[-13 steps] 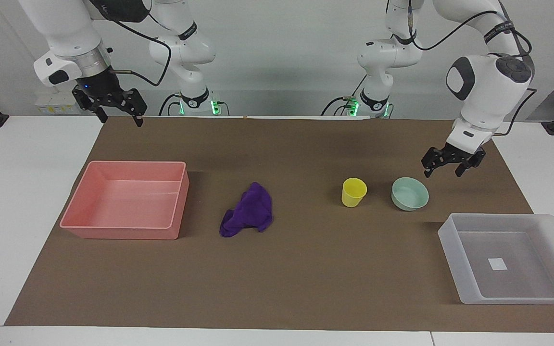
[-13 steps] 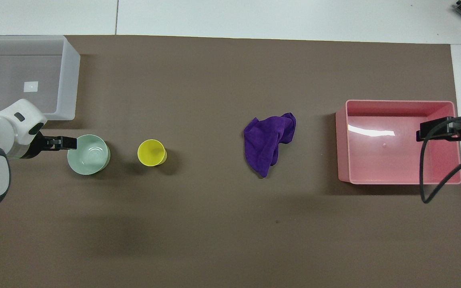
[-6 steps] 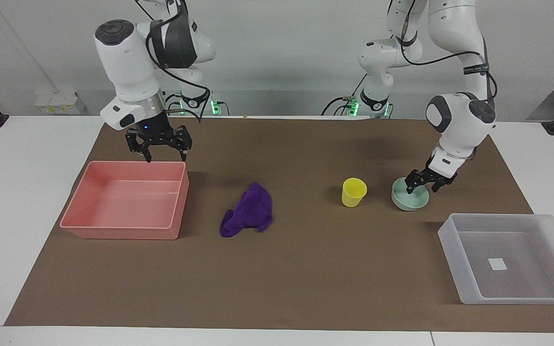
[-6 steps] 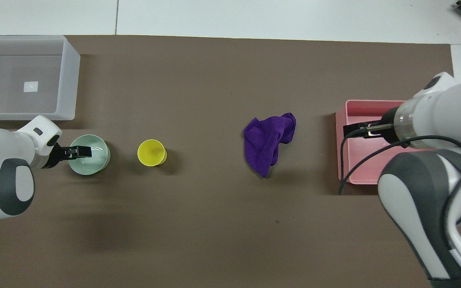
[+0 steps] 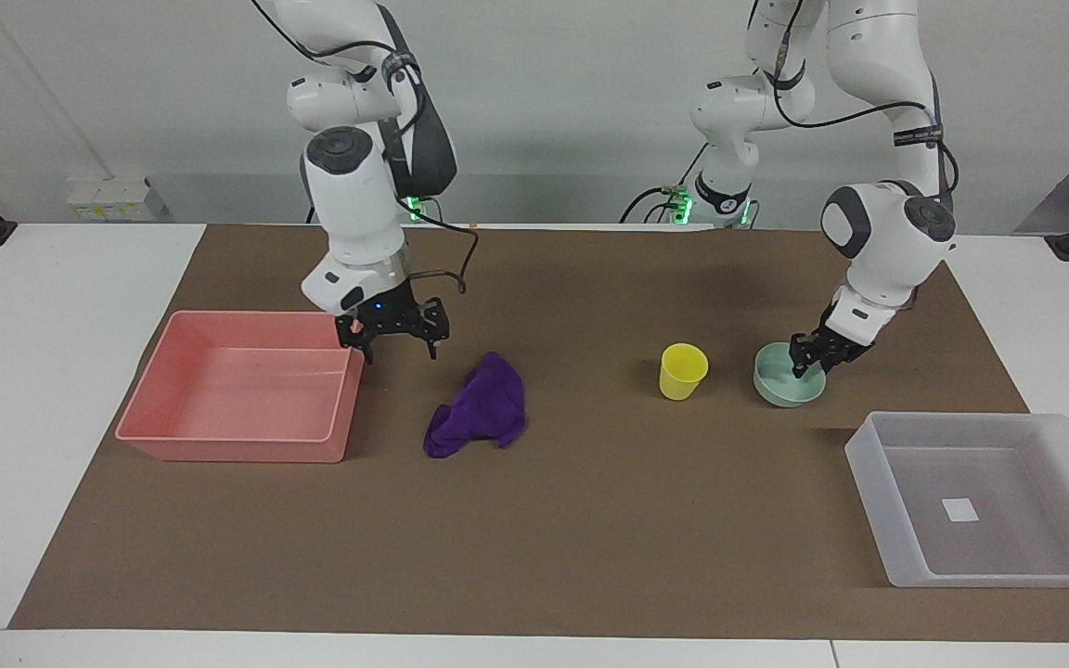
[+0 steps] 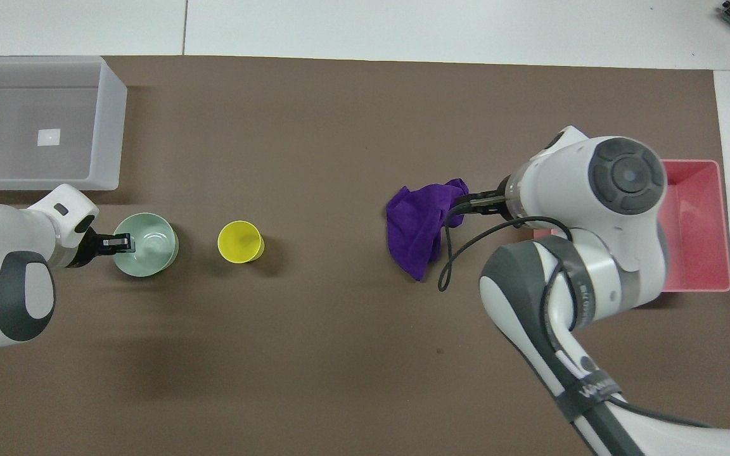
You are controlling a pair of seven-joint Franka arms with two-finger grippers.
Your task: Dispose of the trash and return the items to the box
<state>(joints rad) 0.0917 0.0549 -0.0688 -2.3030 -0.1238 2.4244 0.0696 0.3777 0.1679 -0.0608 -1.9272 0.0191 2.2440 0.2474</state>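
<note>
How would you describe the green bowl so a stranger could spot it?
Start at the frosted tray at the left arm's end of the brown mat. The bowl sits just nearer the robots, beside the yellow cup. It is wider, shallower and mint green.

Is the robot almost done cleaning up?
Not yet, nothing is put away. The left gripper is closing on the mint-green bowl. The open right gripper hangs by the purple cloth. The yellow cup waits; the clear box holds nothing.

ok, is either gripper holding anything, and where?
Left gripper is closing on the shallow mint-green plastic bowl's rim, not yet holding it. Right gripper is open, holding nothing.
</note>
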